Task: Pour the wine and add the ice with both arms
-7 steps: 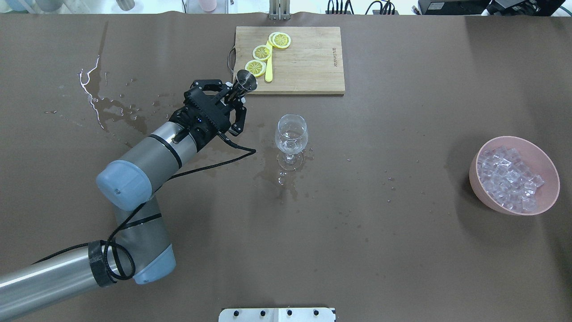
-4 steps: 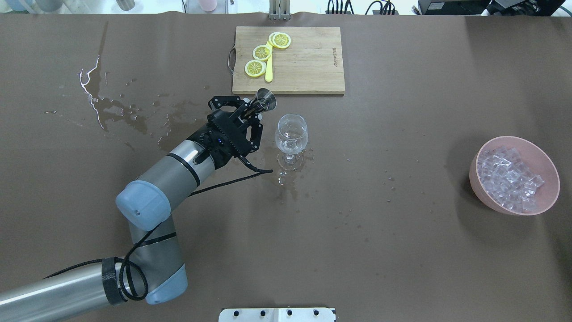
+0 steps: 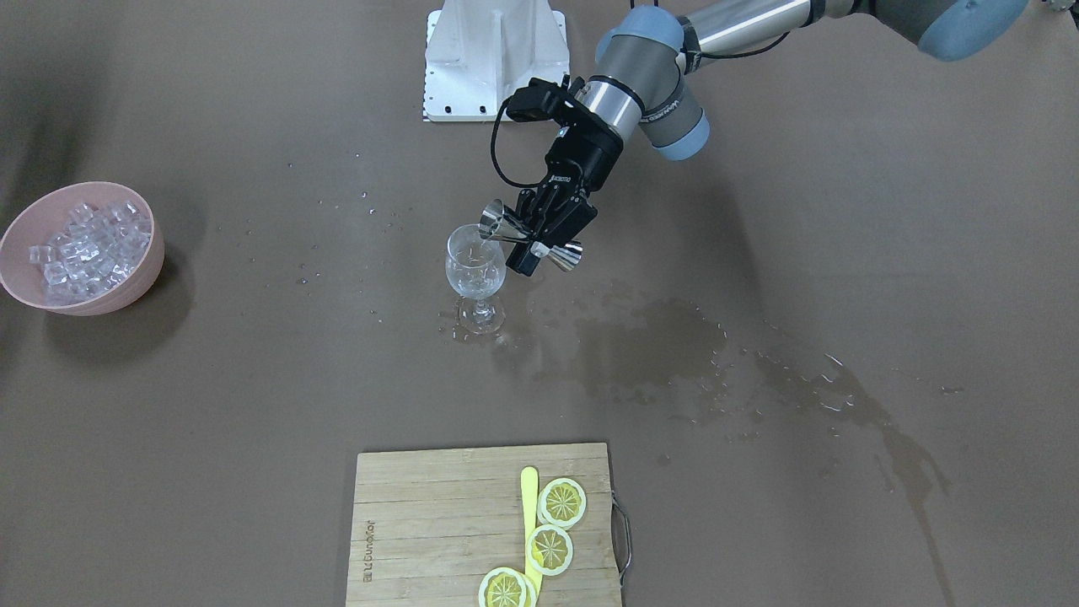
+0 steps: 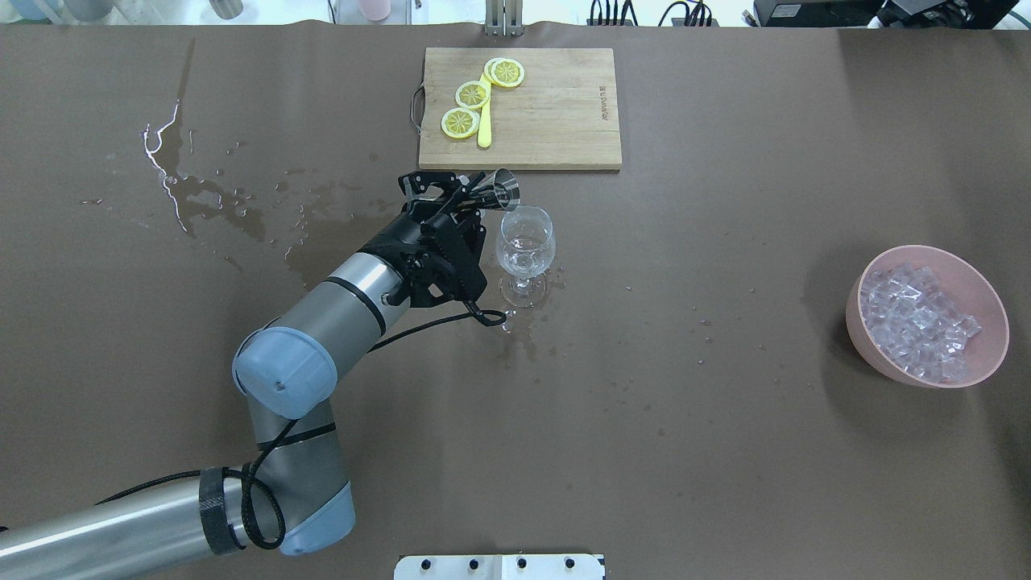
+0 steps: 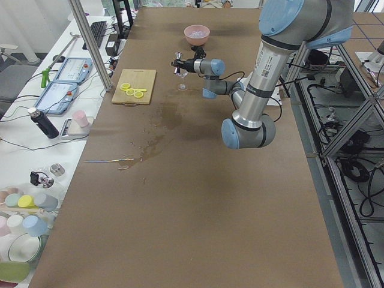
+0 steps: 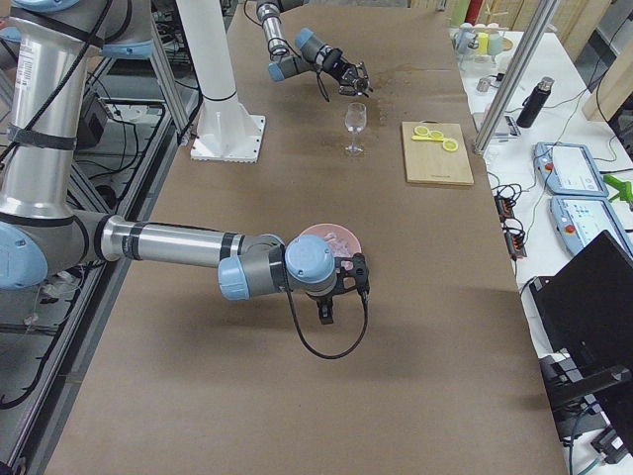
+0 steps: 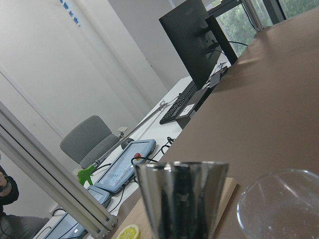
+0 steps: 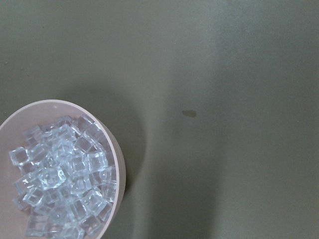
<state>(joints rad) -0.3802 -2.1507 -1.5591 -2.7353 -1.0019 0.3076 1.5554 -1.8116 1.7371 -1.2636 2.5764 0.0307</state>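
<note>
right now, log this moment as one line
left gripper: shut on jigger | jigger: tilted at wine glass rim | right gripper: by ice bowl, state unclear

Jigger (image 7: 179,199) polished metal, mirror-bright. Glass (image 4: 525,242) clear, glossy. Board (image 4: 556,113) pale grained wood. Bowl (image 3: 118,291) matt pink. Ice (image 8: 60,174) glassy. Table (image 4: 725,443) matt brown covering.

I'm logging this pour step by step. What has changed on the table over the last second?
The left gripper, shut on the metal jigger throughout, carried it from the cutting board's near corner rightward and toward the robot, up to the wine glass. The jigger's mouth now tips at the glass's rim. The glass, the pink bowl of ice, the board and the spills stayed put.
</note>
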